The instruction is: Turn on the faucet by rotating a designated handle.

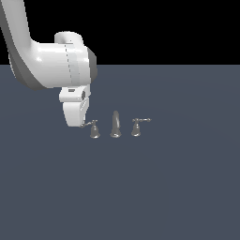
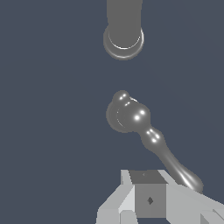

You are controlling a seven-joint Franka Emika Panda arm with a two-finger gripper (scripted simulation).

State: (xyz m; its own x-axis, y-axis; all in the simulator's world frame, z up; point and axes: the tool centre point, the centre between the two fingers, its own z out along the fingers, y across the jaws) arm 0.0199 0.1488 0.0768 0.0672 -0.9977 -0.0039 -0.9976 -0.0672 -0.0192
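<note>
The faucet is a tiny grey metal three-piece set on the dark floor. Its tapered spout (image 1: 116, 125) stands in the middle, and its base shows in the wrist view (image 2: 124, 40). The handle (image 1: 94, 130) stands at the exterior view's left, its thin lever pointing left toward the arm. In the wrist view the handle (image 2: 129, 115) is seen from above, its lever tip right beside my fingers (image 2: 148, 199). My gripper (image 1: 78, 122) hangs at the lever's tip, touching or nearly touching it. I cannot tell if the jaws are open or shut.
The twin handle (image 1: 136, 127) stands at the exterior view's right of the spout, its lever pointing right. The white arm (image 1: 51, 61) comes in from the upper left. The flat dark grey floor (image 1: 140, 187) spreads all around.
</note>
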